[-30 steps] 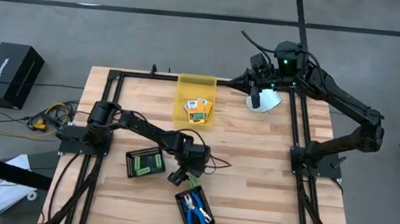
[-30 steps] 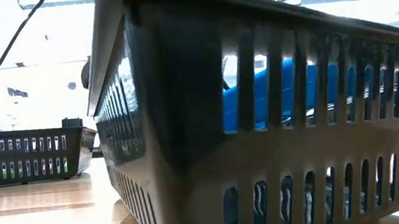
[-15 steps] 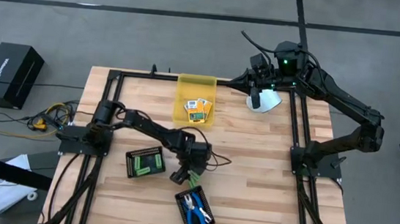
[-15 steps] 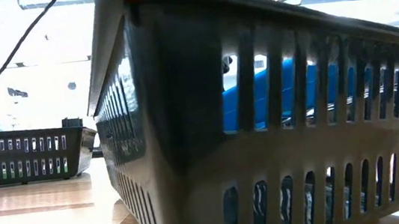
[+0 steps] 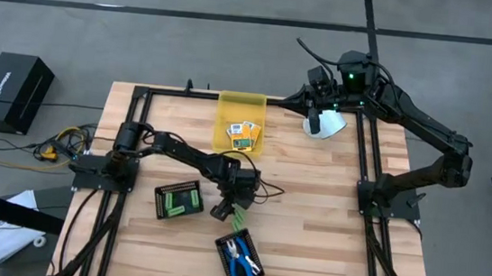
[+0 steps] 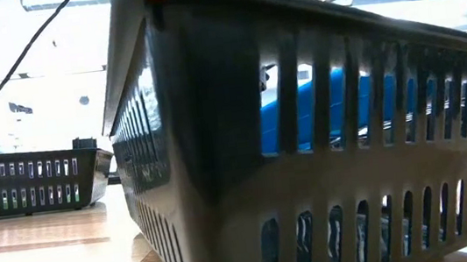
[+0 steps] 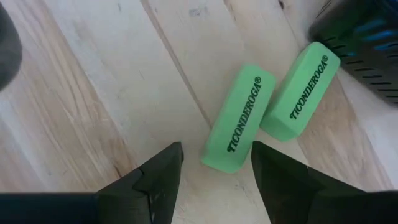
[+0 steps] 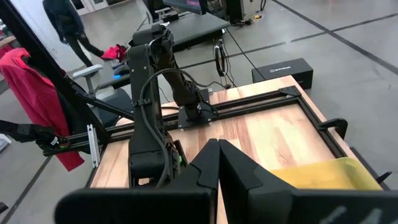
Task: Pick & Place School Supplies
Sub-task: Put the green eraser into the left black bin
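Wooden table (image 5: 312,208), left claw (image 7: 214,163) fingers apart, green eraser (image 7: 240,118) just ahead between them.

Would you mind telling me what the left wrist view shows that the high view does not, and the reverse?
Only the left wrist view shows the TICONDEROGA lettering on two green erasers lying side by side, and the open left gripper just short of the nearer one. Only the high view shows the yellow bin, the tray of green pieces and the right arm parked at the table's far edge. Both show the wooden table and the scissors tray.
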`<state>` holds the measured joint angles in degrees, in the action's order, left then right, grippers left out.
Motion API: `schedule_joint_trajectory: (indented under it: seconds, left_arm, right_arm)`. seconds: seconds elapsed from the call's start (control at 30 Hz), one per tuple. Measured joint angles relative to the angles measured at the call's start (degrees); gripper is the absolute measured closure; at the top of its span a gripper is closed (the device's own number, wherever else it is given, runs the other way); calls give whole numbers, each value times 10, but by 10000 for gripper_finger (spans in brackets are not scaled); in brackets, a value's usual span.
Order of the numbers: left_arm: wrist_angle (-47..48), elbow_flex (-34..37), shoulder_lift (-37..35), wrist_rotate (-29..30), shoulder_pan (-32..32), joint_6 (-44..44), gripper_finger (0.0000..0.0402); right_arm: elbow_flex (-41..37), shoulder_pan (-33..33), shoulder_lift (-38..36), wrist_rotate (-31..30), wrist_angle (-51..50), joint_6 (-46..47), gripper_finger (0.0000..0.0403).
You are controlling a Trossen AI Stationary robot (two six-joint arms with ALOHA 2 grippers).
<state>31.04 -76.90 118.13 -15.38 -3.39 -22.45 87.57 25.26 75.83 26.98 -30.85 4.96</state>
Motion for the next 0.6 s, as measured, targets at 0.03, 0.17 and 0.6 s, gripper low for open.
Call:
schedule_joint_trajectory:
  seconds: [0.03,0.17,0.6]
  left_arm:
    - [-1,0,0,-2,-2,1,211]
    - [-9,1,0,1,-15,-1,211]
    - [-41,1,7,-10,-33,-12,216]
  right_arm:
    - [0,0,0,0,0,-3,403]
    - [0,0,0,0,0,-5,403]
    - [0,0,0,0,0,-5,403]
